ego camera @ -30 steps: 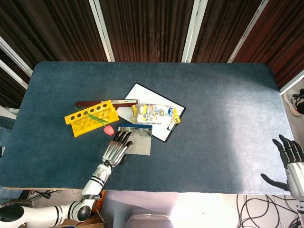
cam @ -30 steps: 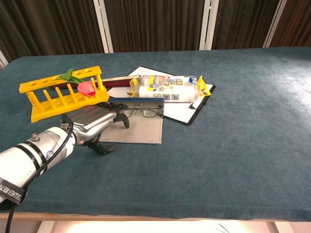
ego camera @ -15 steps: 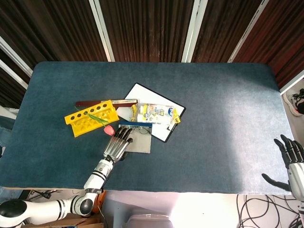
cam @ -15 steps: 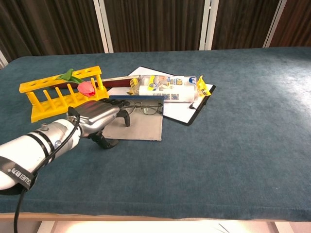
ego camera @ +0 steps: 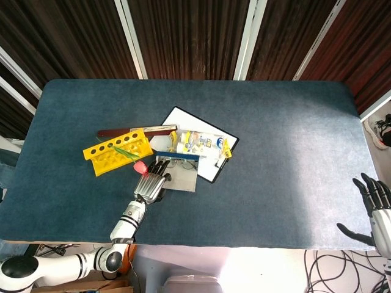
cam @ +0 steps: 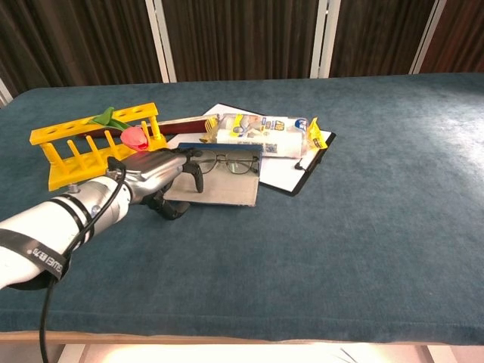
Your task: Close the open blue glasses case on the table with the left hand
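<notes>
Blue case [cam: 219, 178] lies open at centre-left of the chest view, glasses [cam: 228, 162] inside. Left hand [cam: 155, 178] touches its left edge, holding nothing. Right hand [ego camera: 374, 204], lower right, spread open.

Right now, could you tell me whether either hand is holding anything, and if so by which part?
Nothing is gripped. The left hand lies against the left edge of the open glasses case; whether it pinches it cannot be told. The right hand is open.

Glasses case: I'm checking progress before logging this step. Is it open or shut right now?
Open. The glasses case lies spread flat, its grey inside showing, with the glasses uncovered at its far edge. The left hand rests at its left edge.
</notes>
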### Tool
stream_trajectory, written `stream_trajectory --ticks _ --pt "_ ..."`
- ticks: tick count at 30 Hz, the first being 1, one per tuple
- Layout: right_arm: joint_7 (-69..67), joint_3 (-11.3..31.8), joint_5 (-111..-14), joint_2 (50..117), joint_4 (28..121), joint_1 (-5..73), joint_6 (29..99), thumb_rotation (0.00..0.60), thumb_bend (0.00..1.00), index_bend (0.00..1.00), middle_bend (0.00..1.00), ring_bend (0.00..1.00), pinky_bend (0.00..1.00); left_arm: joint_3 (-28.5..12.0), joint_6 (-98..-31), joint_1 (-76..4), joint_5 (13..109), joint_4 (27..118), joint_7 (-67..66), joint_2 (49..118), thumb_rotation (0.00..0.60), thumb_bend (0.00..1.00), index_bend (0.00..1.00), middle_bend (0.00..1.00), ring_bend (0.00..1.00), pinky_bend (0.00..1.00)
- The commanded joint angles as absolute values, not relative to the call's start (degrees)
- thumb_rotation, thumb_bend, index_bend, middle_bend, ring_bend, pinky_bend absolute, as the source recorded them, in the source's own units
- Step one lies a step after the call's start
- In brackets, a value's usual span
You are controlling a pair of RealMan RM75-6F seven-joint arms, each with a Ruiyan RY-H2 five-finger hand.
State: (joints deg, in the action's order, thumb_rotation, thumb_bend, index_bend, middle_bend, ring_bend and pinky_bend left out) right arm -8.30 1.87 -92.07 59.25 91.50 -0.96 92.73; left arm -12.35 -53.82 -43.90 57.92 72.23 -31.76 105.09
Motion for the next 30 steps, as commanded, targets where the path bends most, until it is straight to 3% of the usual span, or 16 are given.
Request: stream_trajectory --ticks 1,19,30 --pt "-8.4 1.9 -92.1 59.2 91.5 -1.0 92.8 0.600 0.18 0.00 0.00 0.00 0.00 -12.8 -55.1 -43.8 58.7 71.0 -29.9 106.0 0.600 0.45 0.46 0.00 0.00 0.01" --pt "-10.2 2.1 -91.5 58.6 91.4 -0.9 92.4 0.600 0.18 0.00 0.00 0.00 0.00 -19.3 -63.0 -47.8 64.8 51.1 -15.0 118.7 0.600 0.40 0.49 0.00 0.00 0.04" --pt "-10.7 2.1 -91.6 58.5 91.2 -0.9 92.6 0.600 0.18 0.00 0.00 0.00 0.00 -19.1 -57.9 -48.9 63.4 46.8 -17.2 120.1 0.600 0.44 0.56 0.00 0.00 0.03"
